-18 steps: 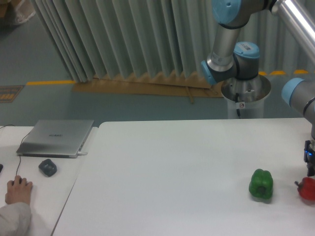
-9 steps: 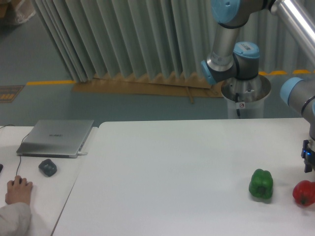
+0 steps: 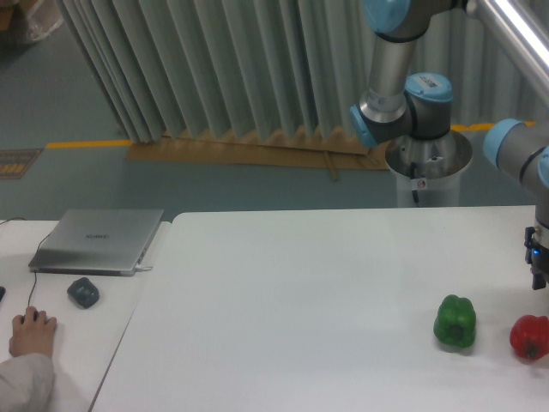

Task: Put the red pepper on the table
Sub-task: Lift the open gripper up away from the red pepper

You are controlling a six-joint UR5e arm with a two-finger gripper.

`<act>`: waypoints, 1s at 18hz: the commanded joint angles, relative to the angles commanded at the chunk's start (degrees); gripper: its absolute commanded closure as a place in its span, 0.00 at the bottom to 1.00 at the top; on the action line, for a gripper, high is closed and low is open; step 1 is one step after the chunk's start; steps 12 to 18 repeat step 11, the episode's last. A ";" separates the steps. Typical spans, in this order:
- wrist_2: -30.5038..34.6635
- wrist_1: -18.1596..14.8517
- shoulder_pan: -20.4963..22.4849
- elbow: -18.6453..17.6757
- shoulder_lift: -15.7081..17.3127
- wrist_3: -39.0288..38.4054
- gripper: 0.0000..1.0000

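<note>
Red pepper (image 3: pixel 529 336) rests on tabletop (image 3: pixel 300 300), at three o'clock of green pepper (image 3: pixel 455 322); placement looks done. Gripper (image 3: pixel 539 273) sits at frame edge above it, jaws' state unreadable; next, retreat upward.

The red pepper (image 3: pixel 529 337) and green pepper (image 3: pixel 455 322) look glossy and smooth. The worktop (image 3: pixel 300 309) is smooth matt white. The laptop (image 3: pixel 97 241) has brushed grey metal.

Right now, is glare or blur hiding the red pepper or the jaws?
Fixed camera: the picture is soft overall with even lighting, and the white table shows no harsh glare. The red pepper stays readable at the right edge. The gripper is cropped by the frame, so the jaws' state is unclear.
</note>
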 joint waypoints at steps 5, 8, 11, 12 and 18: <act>-0.88 -2.55 -0.09 -1.93 3.34 0.09 0.00; -2.19 -3.69 -0.70 -2.46 4.40 0.09 0.00; -2.64 -4.22 -0.88 -3.34 5.81 0.00 0.00; -2.64 -4.22 -0.88 -3.34 5.81 0.00 0.00; -2.64 -4.22 -0.88 -3.34 5.81 0.00 0.00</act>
